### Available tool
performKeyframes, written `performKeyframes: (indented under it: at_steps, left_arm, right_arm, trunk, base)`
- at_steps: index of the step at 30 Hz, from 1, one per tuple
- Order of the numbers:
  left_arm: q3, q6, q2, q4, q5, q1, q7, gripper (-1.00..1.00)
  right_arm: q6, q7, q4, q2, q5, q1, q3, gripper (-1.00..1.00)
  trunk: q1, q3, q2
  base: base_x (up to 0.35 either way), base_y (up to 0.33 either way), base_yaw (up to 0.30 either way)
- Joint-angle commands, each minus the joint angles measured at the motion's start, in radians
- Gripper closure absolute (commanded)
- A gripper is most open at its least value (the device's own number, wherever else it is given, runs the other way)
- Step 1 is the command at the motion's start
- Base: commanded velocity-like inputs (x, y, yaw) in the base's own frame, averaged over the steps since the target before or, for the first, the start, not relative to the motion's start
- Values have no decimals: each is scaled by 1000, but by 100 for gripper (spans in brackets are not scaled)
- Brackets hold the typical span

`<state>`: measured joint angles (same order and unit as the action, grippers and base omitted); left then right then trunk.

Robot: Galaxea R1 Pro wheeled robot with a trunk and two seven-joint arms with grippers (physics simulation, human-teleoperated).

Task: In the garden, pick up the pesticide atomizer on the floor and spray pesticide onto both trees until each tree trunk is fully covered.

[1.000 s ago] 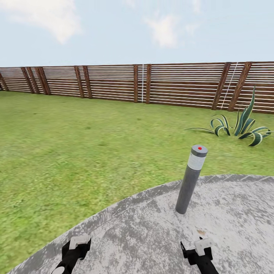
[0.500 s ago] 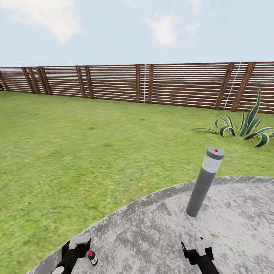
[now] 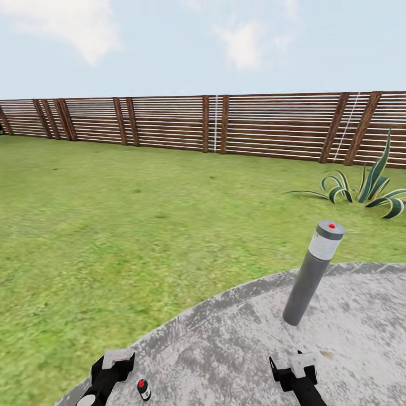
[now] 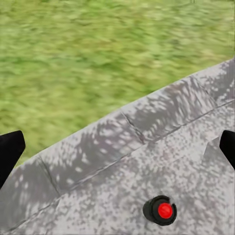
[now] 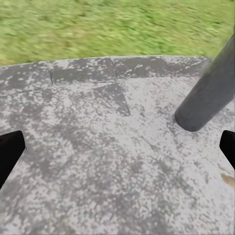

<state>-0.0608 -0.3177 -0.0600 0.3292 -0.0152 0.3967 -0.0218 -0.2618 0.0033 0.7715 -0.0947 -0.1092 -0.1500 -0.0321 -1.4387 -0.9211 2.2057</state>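
Nothing was done yet: the atomizer (image 3: 144, 389) stood untouched on the paving (image 3: 237, 344) just beside the spread, empty left gripper (image 3: 113, 363), the right gripper (image 3: 296, 369) also spread, no tree sprayed.

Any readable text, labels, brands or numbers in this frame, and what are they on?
None legible.
Small bottle with a red cap on the paving: no readable label.
Bollard: a red dot on top and a pale band, no writing.
Fence: no signs.

Atomizer (image 3: 144, 389) beside left gripper (image 3: 113, 361)
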Motion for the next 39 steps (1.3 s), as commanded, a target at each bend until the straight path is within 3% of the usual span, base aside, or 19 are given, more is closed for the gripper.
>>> performKeyframes:
  at_steps: [1,10,18,27,39]
  left_arm:
    - [0,-3,0,-1,-2,1,-1,-100]
    - [-1,-4,0,-1,-4,1,0,-100]
    - [9,-5,1,-1,1,1,2,-100]
    - [8,-4,-1,-1,0,1,3,-100]
    - [10,-4,-2,-7,4,1,2,-100]
  right_arm:
    - [-2,0,1,0,-7,0,0,-100]
    - [-3,0,2,0,-7,0,0,-100]
    - [-4,0,1,0,-7,0,0,-100]
    - [-3,-2,7,4,-6,0,-3,-100]
    - [-4,-2,6,4,-6,0,-2,-100]
  trunk:
    - [0,-1,0]
    - [0,-1,0]
    - [0,-1,0]
    - [0,-1,0]
    - [-46,-40,84]
  base:
    - [247,217,0]
    - [100,222,-136]
    - [3,24,-283]
    - [0,1,-41]
    - [0,0,-60]
